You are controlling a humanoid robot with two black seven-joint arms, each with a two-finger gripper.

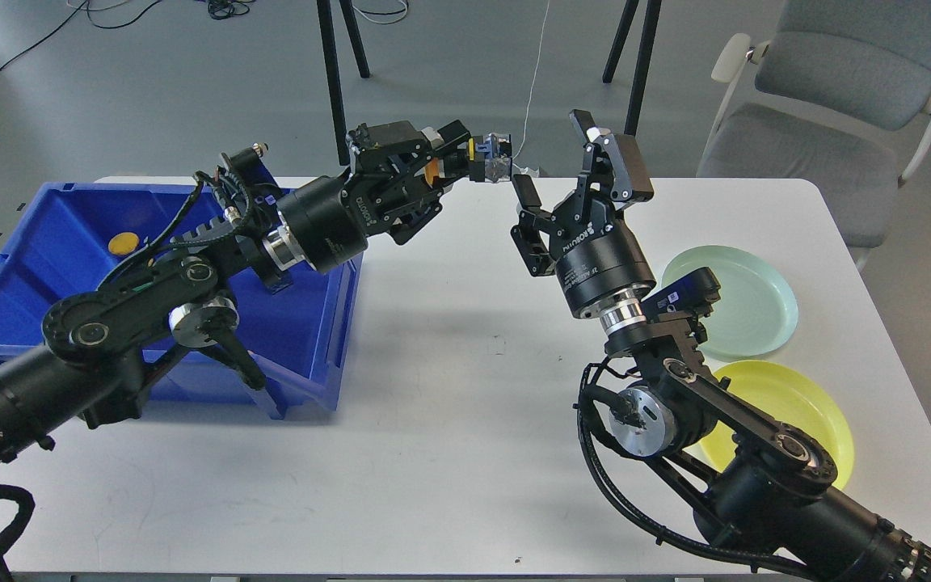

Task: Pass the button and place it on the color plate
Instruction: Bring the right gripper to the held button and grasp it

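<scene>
Left pincer (pixel 488 159) is raised above the tabletop (pixel 449 380) near mid-table, closed on a small blue button (pixel 481 152); its housing looks pale and translucent and much of it sticks out past the fingertips. An orange spot shows further back inside the left pincer body, can't tell if it's another button or a part. Right pincer (pixel 562 174) is just beside, angled up toward it, jaws spread wide, nothing between them, a small gap to the left fingertips. Looks like the handoff step, not yet done.

Blue bin (pixel 29 267) sits at the left with one yellow button (pixel 124 242) on its floor. Green plate (pixel 756 299) and yellow plate (pixel 813 412) lie at the right, partly behind the right arm; both look bare where visible.

Handling judgement: the button is likely tiny, light, rigid plastic, smooth and slippery, not fragile. A good part is exposed for a second grip, so the right pincer probably has to take the free edge sticking out past the left fingertips, squarely across it, closing before the left lets go. Risk: it pops out or drops during transfer and rolls off the tabletop. No blue plate is visible, so which plate matches is unclear.
</scene>
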